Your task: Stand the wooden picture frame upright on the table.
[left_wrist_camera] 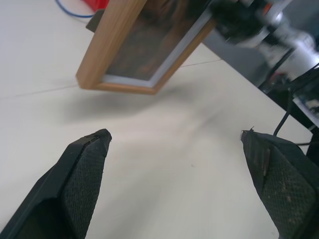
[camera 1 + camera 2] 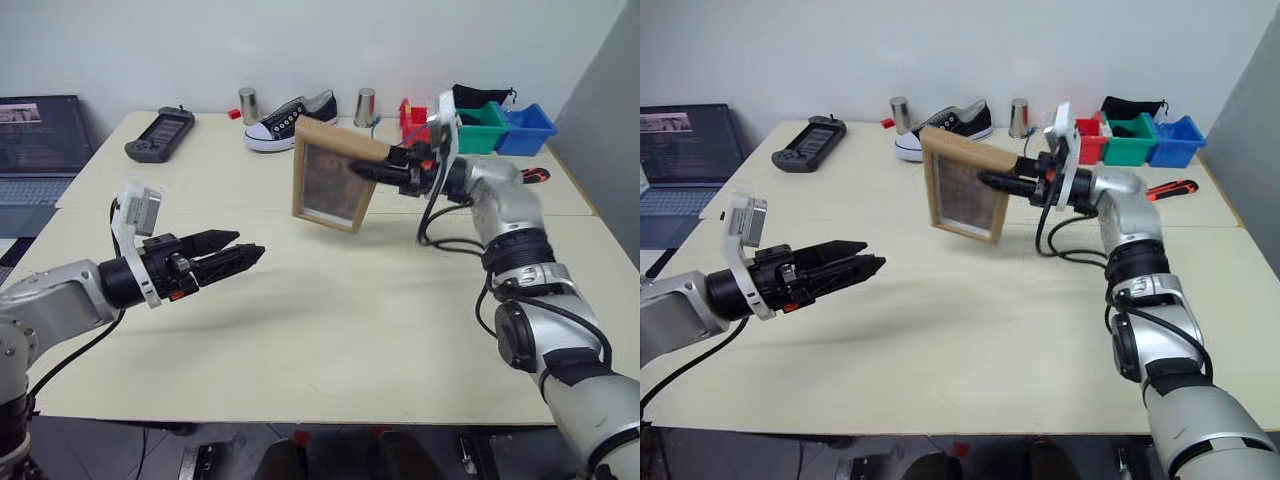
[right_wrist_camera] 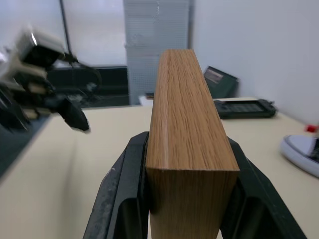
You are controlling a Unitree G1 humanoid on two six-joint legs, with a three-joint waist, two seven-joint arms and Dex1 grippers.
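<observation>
The wooden picture frame (image 2: 330,185) is held upright and a little tilted over the middle of the table (image 2: 350,330), portrait side towards me, its lower edge just above the tabletop. My right gripper (image 2: 375,168) is shut on the frame's top right edge; in the right wrist view its two fingers (image 3: 127,199) clamp both faces of the light wood frame (image 3: 187,124). My left gripper (image 2: 250,245) hovers open to the left of the frame, apart from it and pointing towards it. Its fingertips (image 1: 92,144) stand wide with nothing between them, and the frame (image 1: 134,50) lies beyond.
Along the table's far edge are a black handheld device (image 2: 160,135), a black-and-white shoe (image 2: 290,120), two metal cups (image 2: 247,105) and red, green and blue bins (image 2: 500,128). An orange-black tool (image 2: 535,175) lies behind my right arm. A laptop (image 2: 40,135) sits far left.
</observation>
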